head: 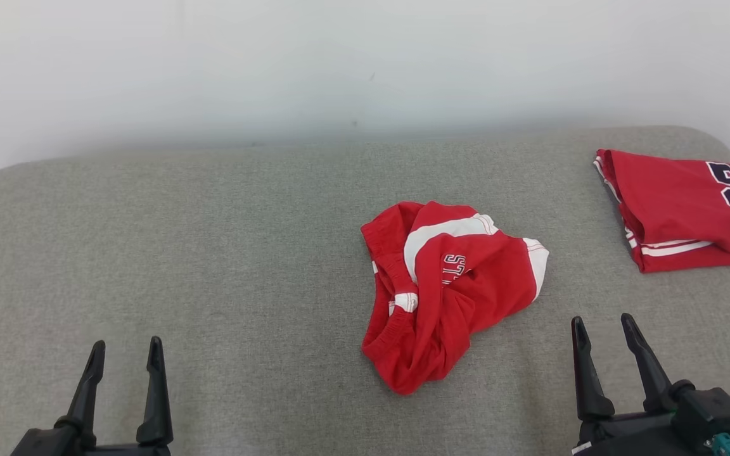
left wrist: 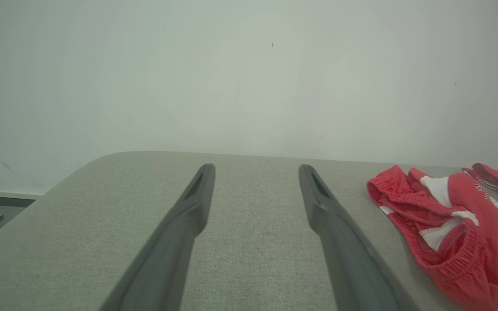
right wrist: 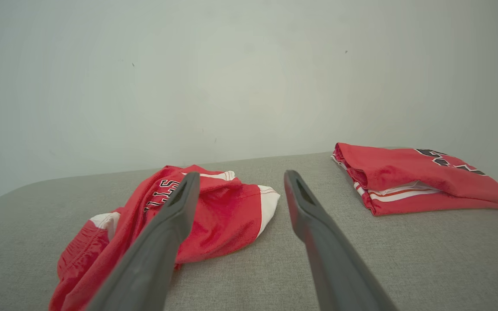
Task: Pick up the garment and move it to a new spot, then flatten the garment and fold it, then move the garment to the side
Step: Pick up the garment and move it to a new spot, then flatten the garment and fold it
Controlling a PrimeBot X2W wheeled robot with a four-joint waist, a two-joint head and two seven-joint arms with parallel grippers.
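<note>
A crumpled red garment (head: pixel 447 291) with white panels and dark lettering lies in a heap near the middle of the grey padded table (head: pixel 213 253). The left wrist view has the same garment (left wrist: pixel 452 229) at its right edge, and the right wrist view has the garment (right wrist: pixel 214 216) partly behind a finger. My left gripper (head: pixel 125 351) stands open at the lower left, well apart from the heap, with nothing between its fingers. Off to the heap's right, my right gripper (head: pixel 601 324) is open and empty too.
A folded red jersey (head: pixel 682 206) with dark numerals lies at the table's far right, and this folded jersey (right wrist: pixel 413 177) sits right of the fingers in the right wrist view. A pale wall (head: pixel 365 63) rises behind the table's rounded far edge.
</note>
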